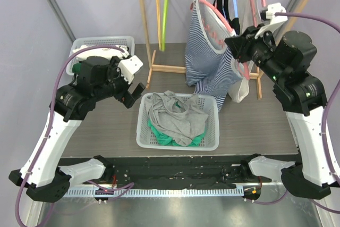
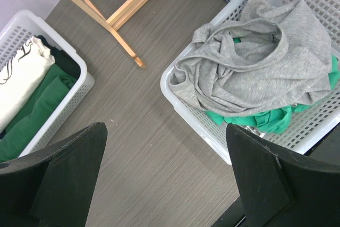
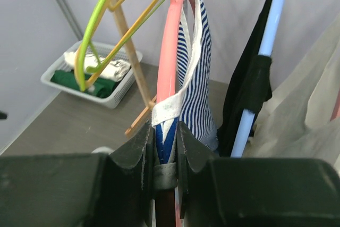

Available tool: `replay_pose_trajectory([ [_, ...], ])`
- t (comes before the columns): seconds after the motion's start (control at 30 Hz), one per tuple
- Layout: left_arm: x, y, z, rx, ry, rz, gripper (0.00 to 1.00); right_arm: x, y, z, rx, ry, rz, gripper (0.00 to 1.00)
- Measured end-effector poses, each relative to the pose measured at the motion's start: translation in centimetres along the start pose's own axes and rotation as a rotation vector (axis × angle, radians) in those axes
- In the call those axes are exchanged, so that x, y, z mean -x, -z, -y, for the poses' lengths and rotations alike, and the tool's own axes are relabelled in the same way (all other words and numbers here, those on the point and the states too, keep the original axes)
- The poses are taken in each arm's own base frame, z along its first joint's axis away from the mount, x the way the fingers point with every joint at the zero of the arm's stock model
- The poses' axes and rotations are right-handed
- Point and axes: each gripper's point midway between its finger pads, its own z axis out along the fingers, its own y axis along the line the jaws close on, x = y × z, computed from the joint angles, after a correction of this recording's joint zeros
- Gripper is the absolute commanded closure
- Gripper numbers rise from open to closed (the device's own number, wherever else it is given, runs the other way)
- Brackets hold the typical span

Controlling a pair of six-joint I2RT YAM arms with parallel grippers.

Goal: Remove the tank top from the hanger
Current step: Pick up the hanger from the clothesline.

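Observation:
A blue-and-white striped tank top point(image 1: 208, 59) is on a pink hanger point(image 1: 220, 17), clear of the rail at the back. My right gripper point(image 1: 237, 45) is shut on the tank top's white-trimmed edge beside the hanger. In the right wrist view the fingers point(image 3: 139, 152) pinch the striped cloth point(image 3: 195, 91) against the pink hanger point(image 3: 169, 51). My left gripper point(image 1: 133, 94) is open and empty, hovering left of the white basket point(image 1: 212, 141). In the left wrist view its fingers point(image 2: 255, 174) frame bare table beside that basket point(image 2: 187, 109).
The centre basket holds a grey garment point(image 1: 171, 114) over green cloth. A second white basket point(image 1: 85, 43) with folded white and green clothes sits at the back left. A wooden rack point(image 1: 144, 22) carries yellow and green hangers, a black garment point(image 3: 249, 89) and a cream one point(image 3: 305, 115).

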Motion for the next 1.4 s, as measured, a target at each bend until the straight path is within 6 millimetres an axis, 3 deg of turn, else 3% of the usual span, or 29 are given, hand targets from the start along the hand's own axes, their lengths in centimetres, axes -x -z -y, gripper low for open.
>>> replay_pose_trajectory([
  [0.17, 0.3, 0.2, -0.1, 0.004, 0.002, 0.009, 0.00, 0.7, 4.1, -1.6, 0.076, -0.023, 0.000, 0.99],
  [0.5, 0.4, 0.3, -0.3, 0.011, 0.005, 0.010, 0.00, 13.9, 17.0, -5.9, 0.263, 0.030, 0.428, 0.99],
  [0.6, 0.6, 0.4, -0.5, 0.016, 0.007, 0.018, 0.00, 16.3, 20.5, -6.9, 0.313, 0.041, 0.536, 0.99],
  [0.67, 0.7, 0.5, -0.5, 0.018, 0.007, 0.021, 0.00, 16.9, 21.5, -7.5, 0.340, 0.043, 0.567, 0.99],
  [0.8, 0.8, 0.5, -0.4, 0.011, 0.007, 0.023, 0.00, 16.6, 20.8, -8.0, 0.377, 0.030, 0.546, 0.99],
  [1.1, 0.8, 0.7, -0.3, 0.005, 0.011, 0.030, 0.00, 13.6, 13.6, -8.4, 0.412, -0.017, 0.375, 0.99],
  [1.23, 0.9, 0.9, -0.3, 0.005, 0.011, 0.036, 0.00, 12.5, 11.6, -8.6, 0.429, -0.022, 0.324, 0.99],
  [1.4, 2.3, 2.5, -0.4, 0.013, 0.003, 0.086, 0.00, 9.0, 9.7, -9.2, 0.482, -0.026, 0.214, 0.99],
])
